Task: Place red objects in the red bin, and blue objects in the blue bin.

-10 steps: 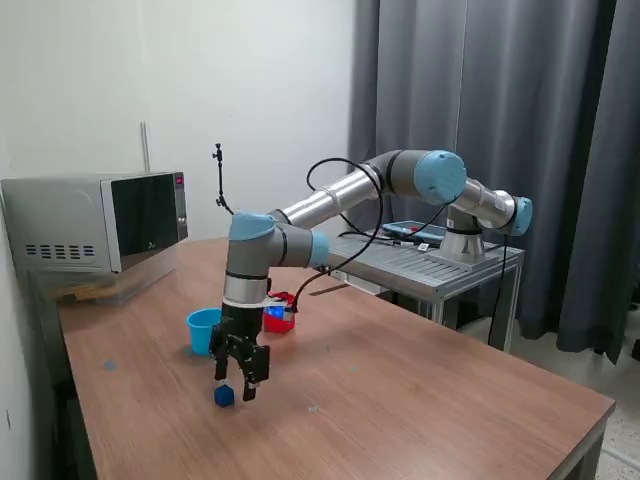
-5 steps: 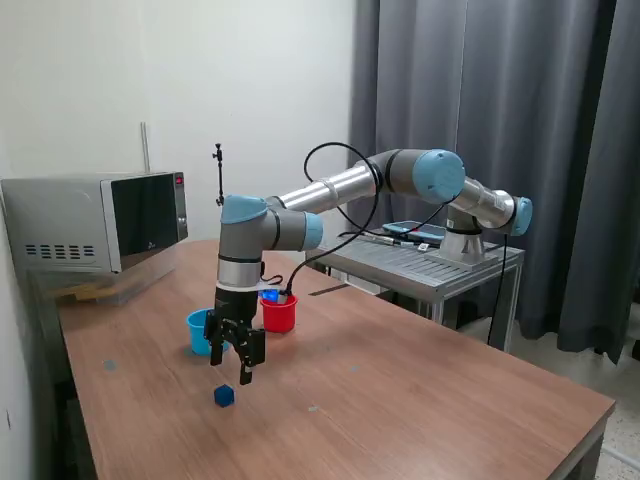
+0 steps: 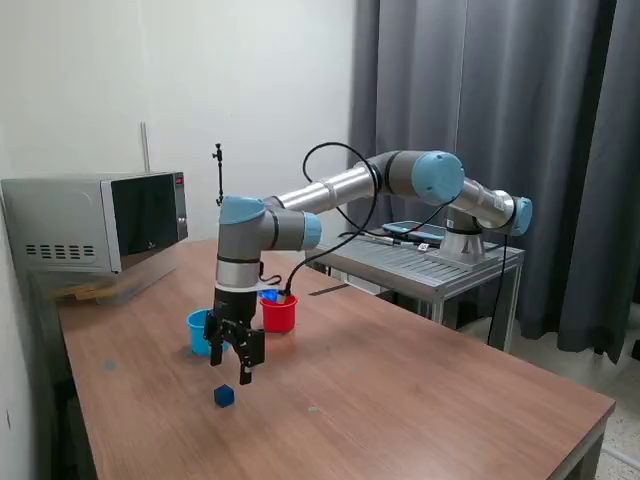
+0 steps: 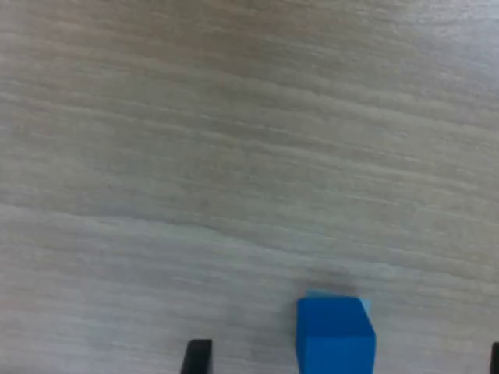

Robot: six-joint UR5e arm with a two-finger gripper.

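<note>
A dark-blue cube (image 3: 224,397) lies on the wooden table (image 3: 400,380). My gripper (image 3: 232,368) hangs open and empty just above and slightly behind it. The wrist view shows the same cube (image 4: 335,339) on the wood between my two black fingertips (image 4: 197,357), apart from both. The light-blue cup (image 3: 203,330) stands behind the gripper, partly hidden by it. The red cup (image 3: 279,314) stands to its right in the exterior view. A bright blue spot shows at the red cup's rim; I cannot tell what it is. No red cube and no second blue cube are in view.
A microwave (image 3: 95,235) stands at the table's back left in the exterior view. A thin black stand (image 3: 218,175) rises behind the cups. The arm's base sits on a metal side table (image 3: 430,262) at the right. The table's front edge (image 3: 560,450) is near.
The gripper has risen and moved a little back toward the blue cup, away from the dark-blue cube, which stays on the table. The red cup is now less covered.
</note>
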